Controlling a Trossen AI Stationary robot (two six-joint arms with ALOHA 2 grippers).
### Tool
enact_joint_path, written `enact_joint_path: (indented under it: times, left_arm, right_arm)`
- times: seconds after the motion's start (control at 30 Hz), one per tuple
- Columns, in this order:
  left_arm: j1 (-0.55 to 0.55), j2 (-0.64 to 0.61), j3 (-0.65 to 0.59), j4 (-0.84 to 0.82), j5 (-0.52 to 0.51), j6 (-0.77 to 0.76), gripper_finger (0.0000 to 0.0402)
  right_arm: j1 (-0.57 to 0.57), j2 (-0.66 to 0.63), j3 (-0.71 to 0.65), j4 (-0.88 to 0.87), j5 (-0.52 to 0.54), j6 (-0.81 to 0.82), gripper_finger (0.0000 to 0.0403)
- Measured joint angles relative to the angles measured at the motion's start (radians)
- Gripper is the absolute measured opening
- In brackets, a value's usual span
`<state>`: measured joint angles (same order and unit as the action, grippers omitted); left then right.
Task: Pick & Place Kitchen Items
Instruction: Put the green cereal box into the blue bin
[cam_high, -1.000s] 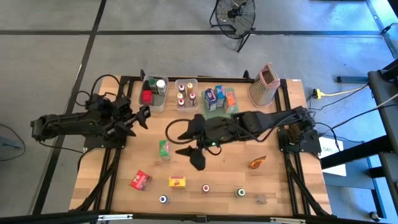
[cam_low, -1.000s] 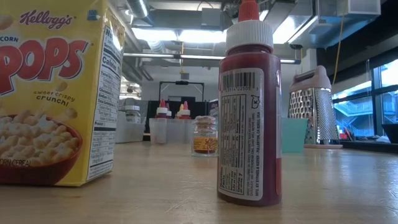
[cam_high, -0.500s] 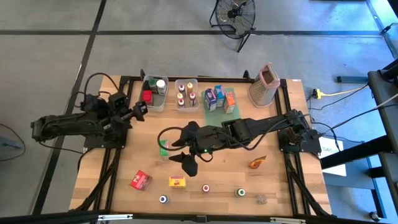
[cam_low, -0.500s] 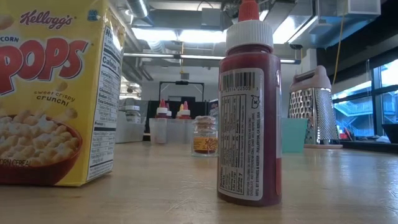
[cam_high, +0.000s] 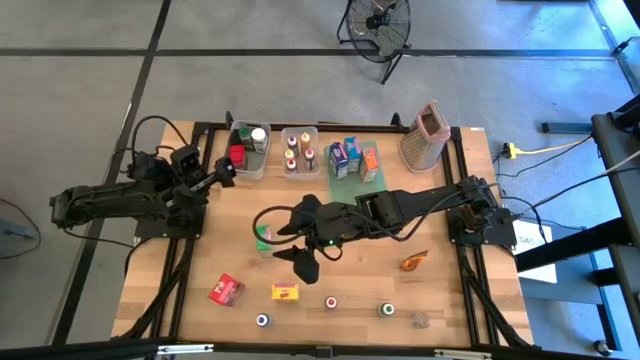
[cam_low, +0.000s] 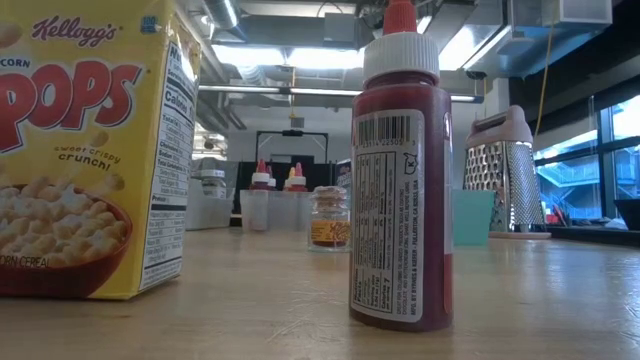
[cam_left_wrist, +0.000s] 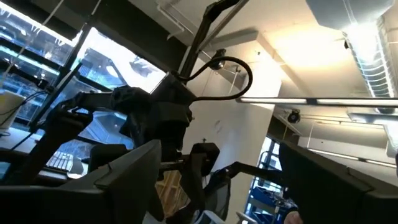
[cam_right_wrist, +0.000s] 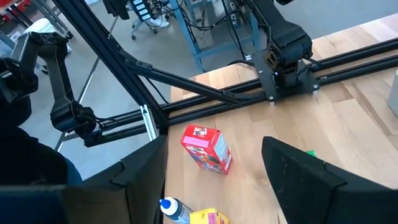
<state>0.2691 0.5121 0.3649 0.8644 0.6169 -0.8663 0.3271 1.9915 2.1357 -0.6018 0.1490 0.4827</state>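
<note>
The right end effector hovers mid-desk with fingers spread and empty, above and to the right of the green carton. The left end effector sits by the left bin, tilted upward; whether its fingers are spread I cannot tell. Other items lie along the near edge: red carton, yellow carton and small jars.

The risk, as I judge it: a descending finger could clip the green carton and tip it if the approach is off-centre.

The right wrist view shows the red carton clearly. The low view shows a cereal box, sauce bottle and grater, no arms.
</note>
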Motion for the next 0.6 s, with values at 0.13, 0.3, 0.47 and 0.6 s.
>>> enact_joint_path:
  times: [0.13, 0.3, 0.47, 0.6]
  left_arm:
    - [0.000, 0.000, 0.000, 0.001, 0.002, -0.058, 0.0336]
    - [0.001, 0.000, 0.124, -0.100, 0.204, -0.003, 0.0334]
    - [0.001, 0.002, 0.383, -0.655, 0.256, 0.307, 0.0332]
    - [0.001, 0.033, 0.650, -1.233, 0.200, 0.607, 0.0331]
  right_arm:
    - [0.000, 0.000, 0.000, -0.001, -0.002, 0.000, 0.0264]
    - [0.000, 0.000, 0.000, -0.015, -0.003, 0.000, 0.0264]
    - [0.011, 0.000, 0.000, -0.015, -0.003, 0.000, 0.0264]
    - [0.027, -0.001, 0.000, -0.002, -0.003, 0.009, 0.0264]
